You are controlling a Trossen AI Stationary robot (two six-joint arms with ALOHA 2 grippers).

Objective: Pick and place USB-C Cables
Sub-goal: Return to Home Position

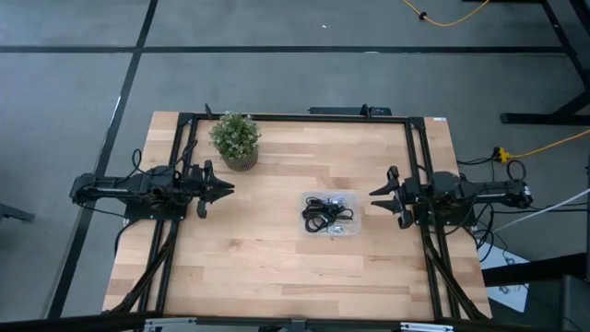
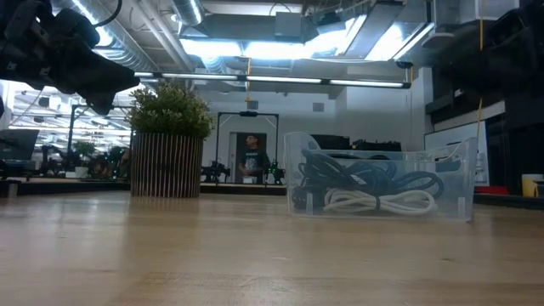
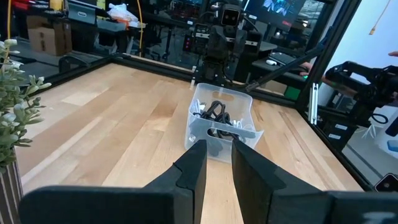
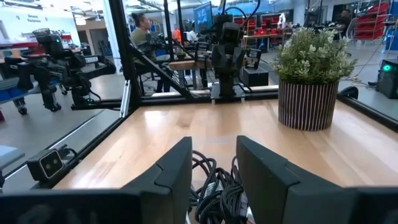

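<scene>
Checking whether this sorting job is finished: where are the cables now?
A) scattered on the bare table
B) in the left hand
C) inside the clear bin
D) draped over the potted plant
C: the cables lie tangled inside the clear bin, none on the table; the left hand and right hand wait empty at the table's sides.
</scene>
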